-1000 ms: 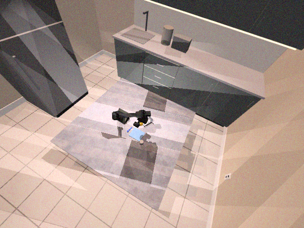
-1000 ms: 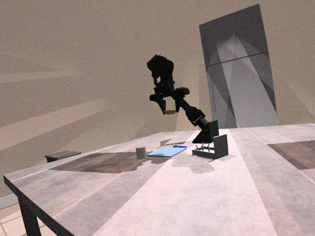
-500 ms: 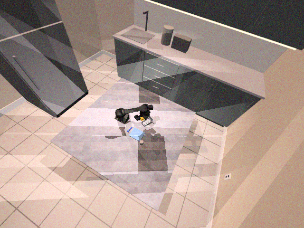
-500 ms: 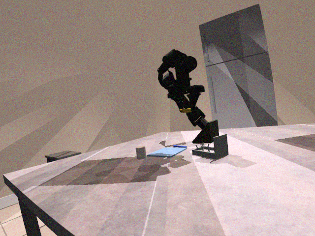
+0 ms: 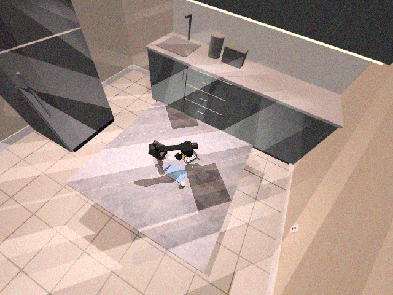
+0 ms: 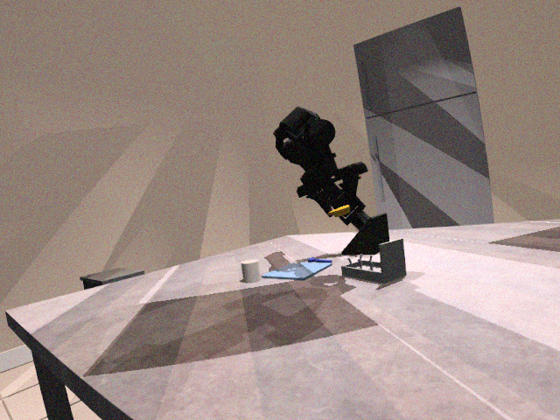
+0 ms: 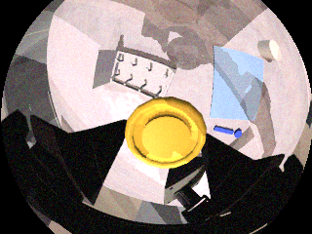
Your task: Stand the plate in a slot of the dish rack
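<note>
The yellow plate (image 5: 183, 155) (image 6: 339, 210) (image 7: 166, 134) is held in the air, slightly tilted and not upright. My gripper (image 7: 166, 131) is shut on it, with one black finger at each side of its rim. The dish rack (image 5: 190, 158) (image 6: 393, 260) (image 7: 141, 73) stands on the table with a pale base, short pegs and a tall dark end wall. In the wrist view it lies beyond the plate, up and to the left. The plate is above the table, apart from the rack. No plate shows in the rack's slots.
A light blue board (image 5: 176, 174) (image 6: 294, 270) (image 7: 234, 90) lies beside the rack. A small blue item (image 5: 167, 167) (image 6: 319, 260) (image 7: 223, 130) lies near its edge. A pale cylinder (image 5: 182, 183) (image 6: 250, 271) (image 7: 268, 51) stands at the board's other side.
</note>
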`<state>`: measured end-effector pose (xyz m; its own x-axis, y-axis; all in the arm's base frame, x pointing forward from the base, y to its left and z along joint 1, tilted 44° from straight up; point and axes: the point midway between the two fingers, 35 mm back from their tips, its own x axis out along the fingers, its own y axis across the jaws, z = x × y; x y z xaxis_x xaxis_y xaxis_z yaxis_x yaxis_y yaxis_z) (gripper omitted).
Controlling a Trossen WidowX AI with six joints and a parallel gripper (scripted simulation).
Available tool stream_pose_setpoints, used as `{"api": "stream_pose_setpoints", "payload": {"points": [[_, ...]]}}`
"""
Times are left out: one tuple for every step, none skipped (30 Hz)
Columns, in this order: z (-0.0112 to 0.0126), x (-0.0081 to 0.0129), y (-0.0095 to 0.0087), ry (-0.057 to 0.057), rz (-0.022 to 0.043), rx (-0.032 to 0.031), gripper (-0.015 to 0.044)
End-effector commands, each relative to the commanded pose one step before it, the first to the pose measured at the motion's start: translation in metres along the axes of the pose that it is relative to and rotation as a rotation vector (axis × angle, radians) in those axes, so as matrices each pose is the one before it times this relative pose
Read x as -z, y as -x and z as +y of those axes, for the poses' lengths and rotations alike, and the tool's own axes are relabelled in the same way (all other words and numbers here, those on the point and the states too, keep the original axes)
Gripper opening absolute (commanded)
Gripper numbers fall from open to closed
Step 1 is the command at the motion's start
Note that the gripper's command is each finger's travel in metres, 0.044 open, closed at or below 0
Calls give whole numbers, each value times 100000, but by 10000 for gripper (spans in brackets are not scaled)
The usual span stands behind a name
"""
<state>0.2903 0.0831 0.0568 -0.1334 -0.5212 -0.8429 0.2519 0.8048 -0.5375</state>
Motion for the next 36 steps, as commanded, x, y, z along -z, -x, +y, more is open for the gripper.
{"api": "stream_pose_setpoints", "payload": {"points": [[44, 197, -1137, 5876, 4143, -4641, 0], [20, -16, -291, 1755, 892, -1621, 0], [16, -19, -287, 1758, 827, -1651, 0], [12, -22, -282, 1762, 762, -1678, 0], [8, -24, -273, 1812, 693, -1732, 0], [4, -26, -268, 1817, 623, -1755, 0], [-1, -29, -263, 1822, 553, -1775, 0], [-5, -30, -258, 1828, 482, -1792, 0], [-10, -32, -252, 1833, 410, -1807, 0], [-14, -33, -247, 1839, 338, -1819, 0], [-19, -34, -242, 1845, 266, -1828, 0], [-24, -35, -236, 1852, 193, -1834, 0], [-28, -35, -231, 1858, 120, -1838, 0], [-33, -35, -225, 1865, 48, -1839, 0], [-37, -35, -220, 1873, -25, -1837, 0], [-41, -35, -214, 1880, -97, -1832, 0], [-46, -34, -208, 1888, -169, -1825, 0], [-50, -33, -203, 1896, -240, -1815, 0], [-54, -32, -197, 1905, -311, -1802, 0], [-58, -31, -191, 1914, -382, -1787, 0], [-61, -29, -185, 1923, -451, -1769, 0], [-65, -27, -179, 1932, -520, -1749, 0], [-68, -25, -173, 1941, -588, -1726, 0], [-72, -23, -167, 1951, -655, -1700, 0], [-75, -20, -161, 1961, -721, -1672, 0], [-78, -18, -155, 1972, -785, -1641, 0], [-80, -15, -148, 1982, -848, -1609, 0], [-83, -12, -142, 1993, -910, -1574, 0], [-85, -9, -136, 2005, -970, -1536, 0], [-87, -6, -130, 2016, -1029, -1497, 0], [-88, -3, -123, 2028, -1086, -1455, 0], [-90, 1, -117, 2040, -1141, -1411, 0], [-91, 4, -111, 2052, -1194, -1366, 0], [-92, 7, -104, 2065, -1246, -1318, 0], [-93, 11, -98, 2077, -1296, -1269, 0], [-93, 14, -91, 2091, -1343, -1217, 0]]}}
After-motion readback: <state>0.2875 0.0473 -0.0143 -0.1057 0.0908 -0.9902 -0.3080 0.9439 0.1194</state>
